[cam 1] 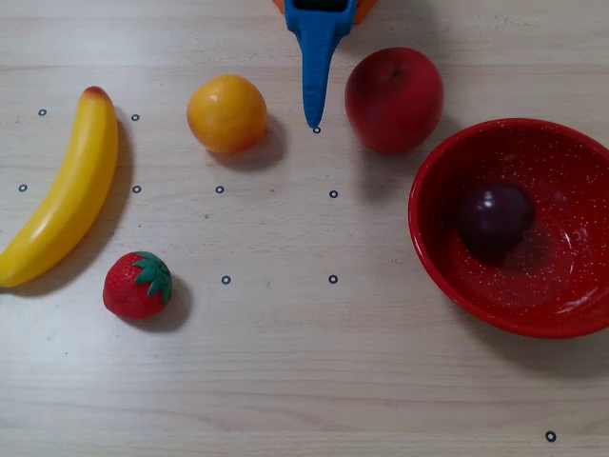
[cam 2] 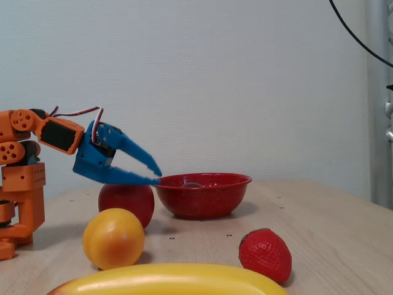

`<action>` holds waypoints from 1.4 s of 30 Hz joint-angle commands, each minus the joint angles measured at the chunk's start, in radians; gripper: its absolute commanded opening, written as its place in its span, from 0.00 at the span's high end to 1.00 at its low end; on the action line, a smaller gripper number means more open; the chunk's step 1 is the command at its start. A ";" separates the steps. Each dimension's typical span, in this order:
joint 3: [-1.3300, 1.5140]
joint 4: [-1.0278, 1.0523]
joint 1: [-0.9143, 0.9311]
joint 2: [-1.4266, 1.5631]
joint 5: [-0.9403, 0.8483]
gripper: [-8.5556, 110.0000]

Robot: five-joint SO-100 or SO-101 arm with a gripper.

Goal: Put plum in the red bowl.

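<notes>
Claw (cam 2: 157, 177) nearly closed, beside red bowl (cam 2: 202, 195)

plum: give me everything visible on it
The plum is a small, round, glossy dark purple-maroon toy fruit with a pale highlight on top. It sits inside the red bowl, left of the bowl's centre in the overhead view, resting on the inner surface. Nothing grips it. In the fixed view only its top peeks above the rim.
</notes>
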 commanded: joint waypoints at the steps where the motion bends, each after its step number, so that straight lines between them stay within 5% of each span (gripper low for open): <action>1: 0.009 0.054 -0.015 0.015 -0.009 0.93; 10: 0.009 0.215 -0.017 0.015 -0.089 0.93; 42: 0.011 0.261 0.011 0.015 -0.143 0.92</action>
